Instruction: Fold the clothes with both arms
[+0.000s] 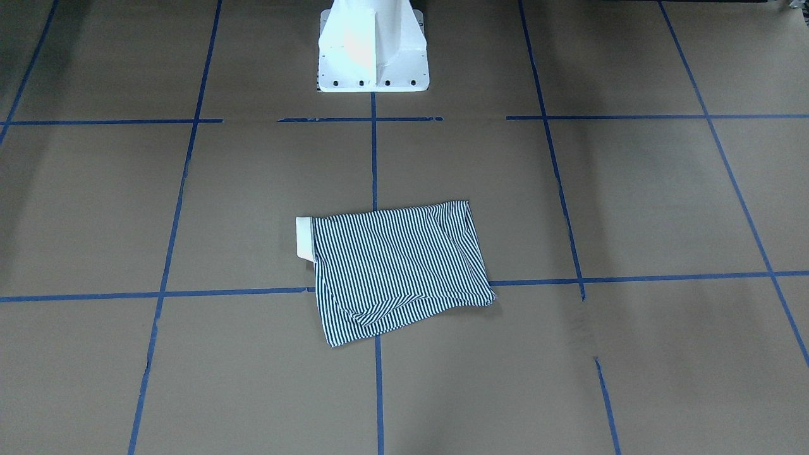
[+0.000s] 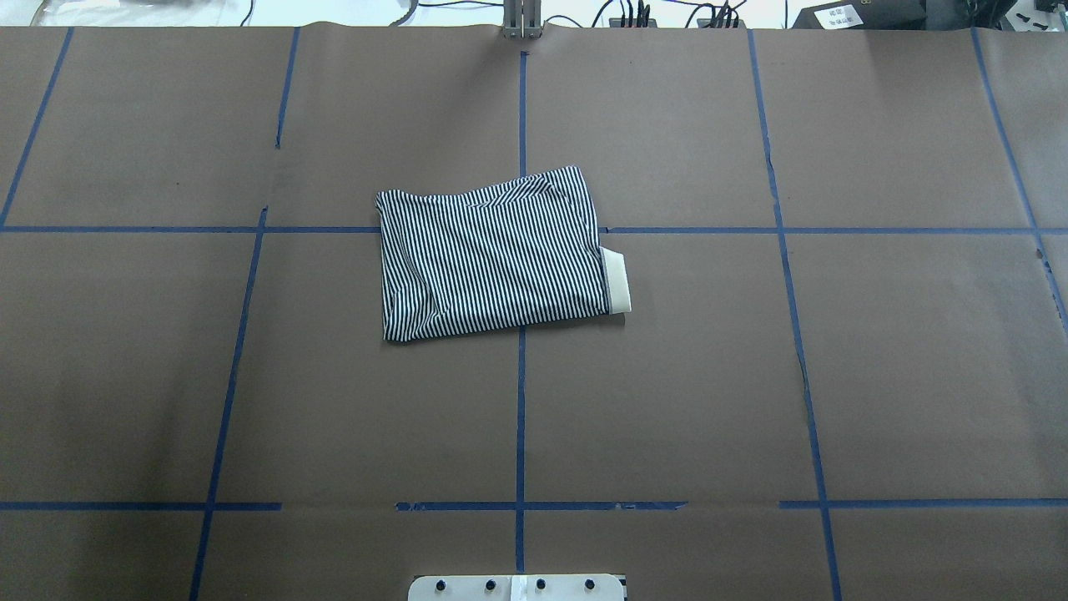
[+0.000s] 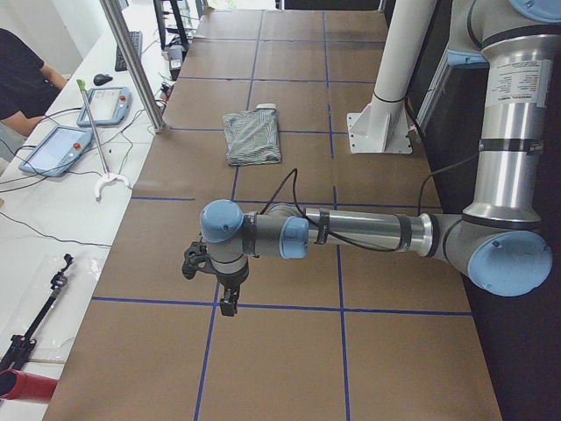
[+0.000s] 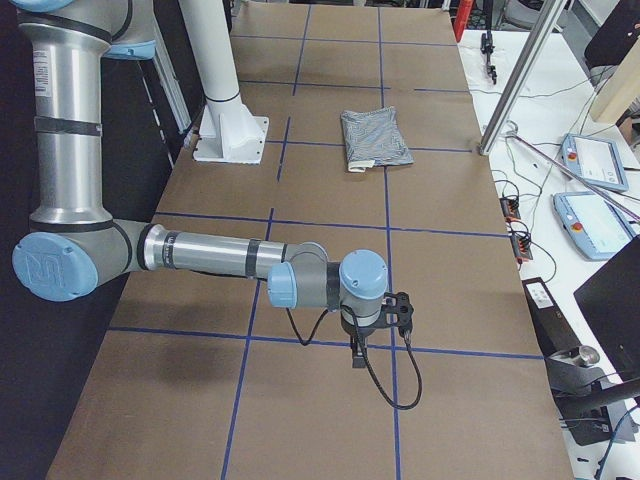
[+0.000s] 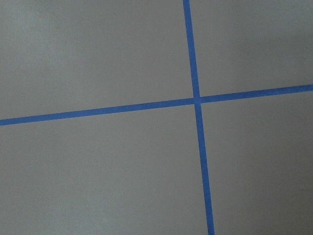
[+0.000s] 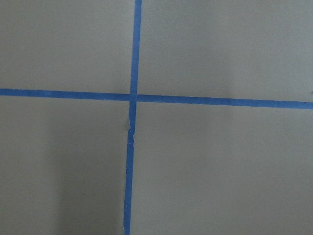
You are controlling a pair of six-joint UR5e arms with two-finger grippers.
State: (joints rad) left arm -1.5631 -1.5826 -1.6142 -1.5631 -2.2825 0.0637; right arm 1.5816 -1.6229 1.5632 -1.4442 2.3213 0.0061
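1. Striped polo shirt (image 2: 492, 255): folded into a rough rectangle, flat on the counter (image 2: 918, 376) across a blue tape (image 2: 521, 401) crossing. Its cream collar (image 2: 616, 280) sticks out on the robot's right side.
2. Left arm (image 3: 351, 232): stretched over the counter's left end, well apart from the shirt. The left pincer (image 3: 230, 301) points down, and I cannot tell its gape.
3. Right arm (image 4: 210, 255): stretched over the right end. I cannot tell the right pincer (image 4: 358, 353) gape either.

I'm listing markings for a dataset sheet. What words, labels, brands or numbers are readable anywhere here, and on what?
Nothing reads legibly.
Small-print label on the grey-silver left arm: too small.
Matching label on the right arm: too small.
White sticker on a black box: blurred.
Navy-and-white striped polo shirt: no text visible.
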